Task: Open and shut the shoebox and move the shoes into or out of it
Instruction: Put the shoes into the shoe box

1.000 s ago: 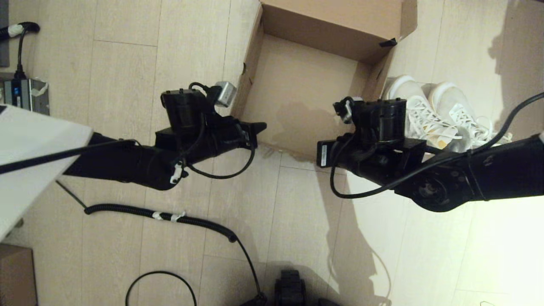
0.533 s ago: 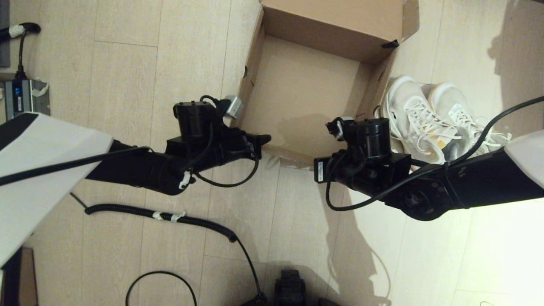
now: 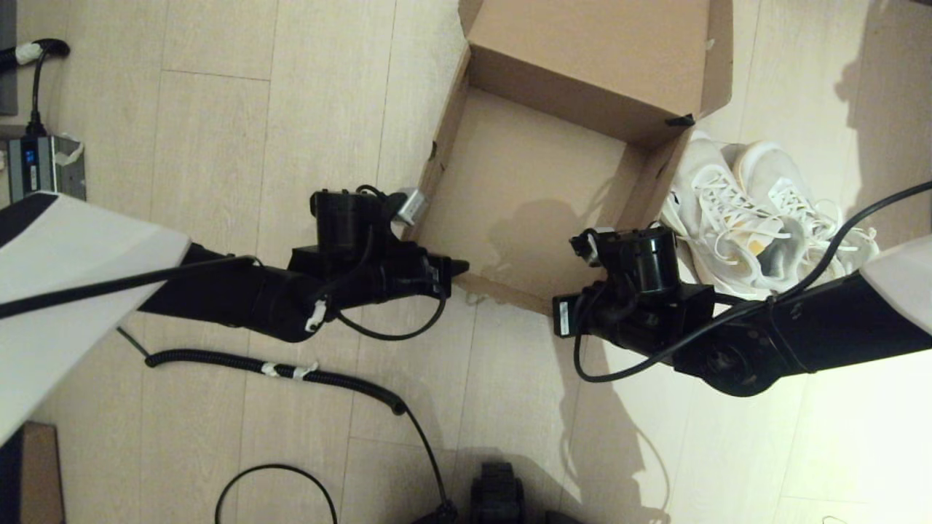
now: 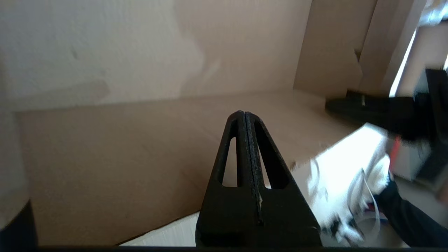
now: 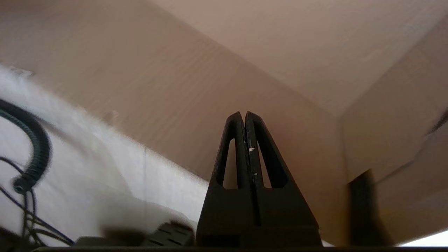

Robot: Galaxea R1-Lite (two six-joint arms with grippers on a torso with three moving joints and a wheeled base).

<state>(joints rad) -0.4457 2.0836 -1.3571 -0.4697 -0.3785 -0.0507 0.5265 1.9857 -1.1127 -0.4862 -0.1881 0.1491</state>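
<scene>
1. The floor (image 3: 320, 109) is pale wood-look planking laid in long boards, with seams running away from the robot and a few cross joints.
2. Strong light falls on the floor at the robot's right; the arms and box cast soft shadows on the boards.
3. The shoebox (image 3: 535, 196) sits on the floor ahead of the robot, open and empty, its lid (image 3: 604, 54) standing up at the far side. A strip of black tape (image 3: 682, 121) marks the far right corner.
4. The shoes (image 3: 757, 211), white with white laces, lie side by side on the floor just outside the box's right wall, touching or nearly touching it.
5. The left end effector (image 4: 245, 119) is at the box's near left corner, its fingers pressed together and empty; its tip reaches over the near rim.
6. The right end effector (image 5: 244, 117) is at the near right corner of the box, fingers likewise pressed together with nothing between them. In its wrist view the tip points at the box's inside.
7. A coiled black cable (image 3: 291, 371) with white tape wraps trails across the floor near the robot, and another thin black cable (image 3: 277, 487) loops beside it.
8. At the far left edge lies a grey device (image 3: 44, 164) with a plug and cord (image 3: 33, 80) leading into it.
9. A brown carton corner (image 3: 40, 473) shows at the near left edge.
</scene>
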